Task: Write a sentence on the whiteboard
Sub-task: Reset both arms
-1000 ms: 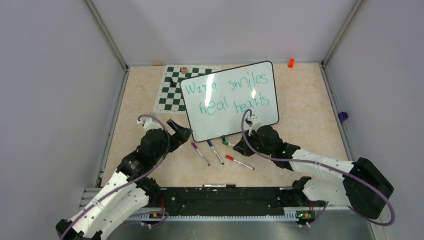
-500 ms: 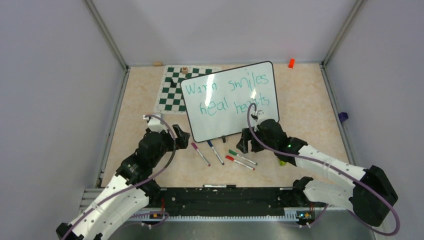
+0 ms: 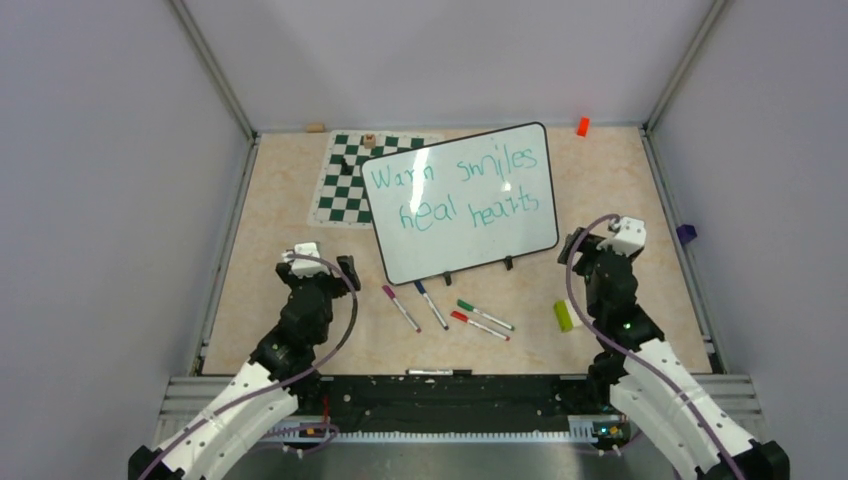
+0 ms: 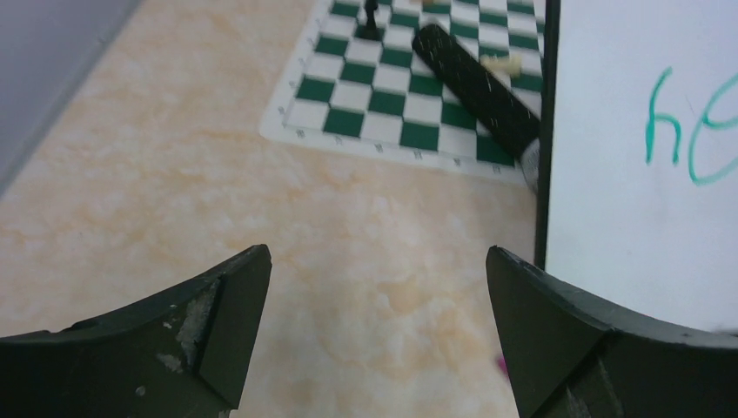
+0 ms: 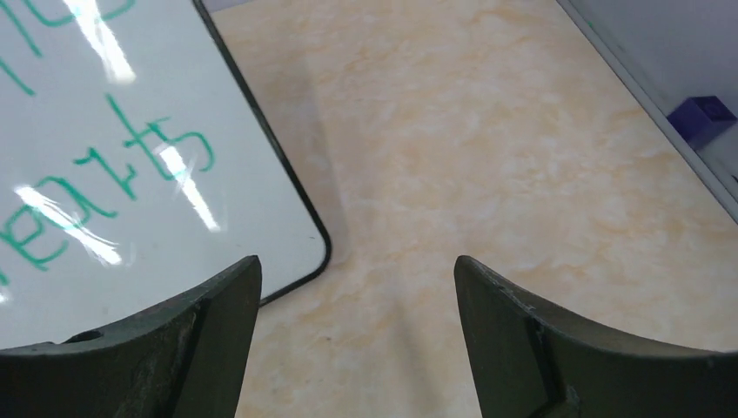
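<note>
Nearest in, the left gripper point(image 3: 343, 270) has its chunky dark jaws, scuffed on the inner faces, spread wide over the marbled tan table point(image 3: 620, 190) with nothing between them. The right gripper point(image 3: 576, 243) is the same deal, apart and empty. Between the arms lie five skinny markers: purple marker point(image 3: 401, 308), blue marker point(image 3: 431, 304), green marker point(image 3: 485, 315), red marker point(image 3: 479, 325) and black marker, plus one stubby lime-green block point(image 3: 565, 315) by the right arm. Just past those the whiteboard point(image 3: 460, 225) stands propped up mid-table, a bit askew: glossy white, rounded corners, thin black rim, two little black clips point(image 3: 447, 277) on its near edge. The sentence point(image 3: 450, 185) is on it in teal, "Warm smiles" over "heal hearts", with glare streaks across a few letters; each wrist cam catches only a scrap. The board's far-left corner covers part of a green-and-white chess mat point(image 3: 340, 190) carrying a dark piece point(image 3: 347, 160) and a pale piece point(image 3: 369, 140), both too small to name. A black speckled bar point(image 4: 474, 78) runs under the rim, no idea what it is.
</note>
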`<state>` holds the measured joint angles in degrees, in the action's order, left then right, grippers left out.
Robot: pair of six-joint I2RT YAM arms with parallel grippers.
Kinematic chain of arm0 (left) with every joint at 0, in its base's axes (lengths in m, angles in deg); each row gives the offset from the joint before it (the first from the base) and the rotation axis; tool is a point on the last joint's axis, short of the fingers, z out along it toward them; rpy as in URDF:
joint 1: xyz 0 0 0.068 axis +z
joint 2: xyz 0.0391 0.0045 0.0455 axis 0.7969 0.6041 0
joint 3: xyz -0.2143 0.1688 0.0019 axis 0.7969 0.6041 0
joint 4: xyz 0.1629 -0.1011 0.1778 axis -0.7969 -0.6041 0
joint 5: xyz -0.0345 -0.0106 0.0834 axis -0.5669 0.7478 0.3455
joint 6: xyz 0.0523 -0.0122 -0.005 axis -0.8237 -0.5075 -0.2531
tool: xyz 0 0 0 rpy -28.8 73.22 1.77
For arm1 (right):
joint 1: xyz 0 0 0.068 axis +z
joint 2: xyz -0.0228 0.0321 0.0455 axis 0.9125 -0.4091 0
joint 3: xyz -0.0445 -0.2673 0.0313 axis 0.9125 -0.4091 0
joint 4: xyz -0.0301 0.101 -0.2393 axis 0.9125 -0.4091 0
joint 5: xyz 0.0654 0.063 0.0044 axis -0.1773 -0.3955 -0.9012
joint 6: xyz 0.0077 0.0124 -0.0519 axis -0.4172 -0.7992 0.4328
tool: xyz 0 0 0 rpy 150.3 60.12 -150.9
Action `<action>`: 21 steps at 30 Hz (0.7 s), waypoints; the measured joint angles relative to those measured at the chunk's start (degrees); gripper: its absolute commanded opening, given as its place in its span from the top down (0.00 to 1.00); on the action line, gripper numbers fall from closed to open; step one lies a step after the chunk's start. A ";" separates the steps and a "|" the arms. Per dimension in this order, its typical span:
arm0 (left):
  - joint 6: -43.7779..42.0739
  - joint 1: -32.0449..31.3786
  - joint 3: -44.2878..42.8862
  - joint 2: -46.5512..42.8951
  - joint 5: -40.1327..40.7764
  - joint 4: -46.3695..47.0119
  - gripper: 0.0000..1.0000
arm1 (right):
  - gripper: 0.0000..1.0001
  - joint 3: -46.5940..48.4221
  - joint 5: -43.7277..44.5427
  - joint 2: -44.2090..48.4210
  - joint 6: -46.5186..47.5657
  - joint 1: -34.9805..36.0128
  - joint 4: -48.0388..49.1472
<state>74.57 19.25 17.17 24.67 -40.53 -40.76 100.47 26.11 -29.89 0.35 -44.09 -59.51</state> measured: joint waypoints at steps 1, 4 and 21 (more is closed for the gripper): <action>-1.01 0.13 1.68 -0.61 1.51 2.89 0.03 | 0.20 -2.91 0.35 1.42 1.20 -1.60 2.80; -6.43 0.37 10.10 -1.73 5.31 17.90 0.04 | 0.11 -13.03 0.48 3.76 5.90 -4.57 14.08; -10.43 24.15 10.93 40.37 -8.83 55.69 0.04 | 0.10 -17.05 -7.93 -36.39 17.29 -13.05 59.45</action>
<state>64.14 43.41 28.10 65.04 -49.36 14.93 83.42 18.18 -66.28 17.64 -57.14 -0.06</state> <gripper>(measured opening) 0.959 0.930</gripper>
